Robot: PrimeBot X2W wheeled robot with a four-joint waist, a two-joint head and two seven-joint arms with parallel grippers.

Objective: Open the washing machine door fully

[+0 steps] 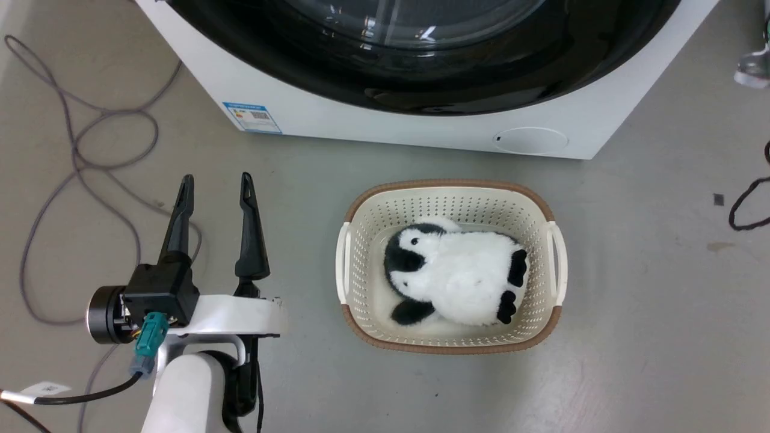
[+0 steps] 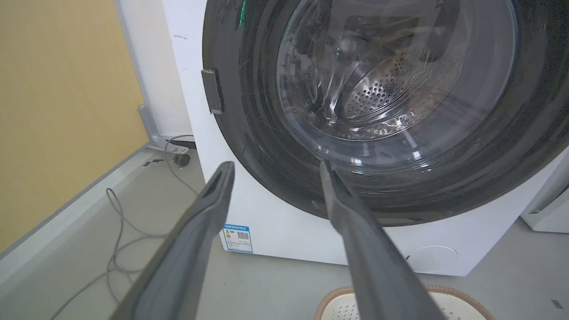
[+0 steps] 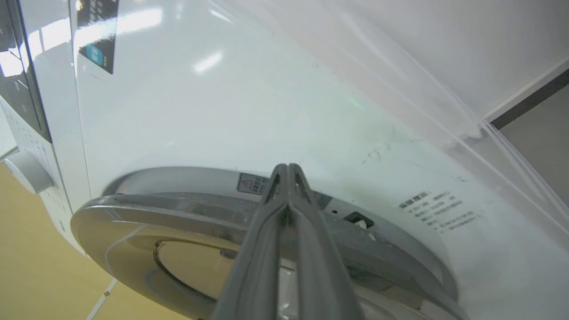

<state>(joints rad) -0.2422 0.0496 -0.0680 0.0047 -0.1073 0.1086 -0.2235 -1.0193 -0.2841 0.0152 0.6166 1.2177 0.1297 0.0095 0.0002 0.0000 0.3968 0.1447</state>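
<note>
The white washing machine [image 1: 361, 120] stands across the top of the head view, its glossy black door [image 1: 457, 90] facing me. My left gripper [image 1: 216, 178] is open above the floor, left of the machine's front, holding nothing. The left wrist view looks between its fingers [image 2: 275, 164] at the door [image 2: 266, 146], the clear glass bowl and the steel drum behind it. My right gripper [image 3: 288, 166] is shut with nothing between its fingers. Its tips lie across the door's rim [image 3: 178, 209], at the narrow gap to the machine's front [image 3: 222, 111], near the latch slot [image 3: 358, 218].
A cream basket [image 1: 451, 182] with a plush penguin [image 1: 457, 273] sits on the floor just before the machine. Grey cables [image 1: 78, 150] loop on the floor at left, and a dark cable [image 1: 746, 210] lies at right. A yellow wall [image 2: 58, 111] bounds the left side.
</note>
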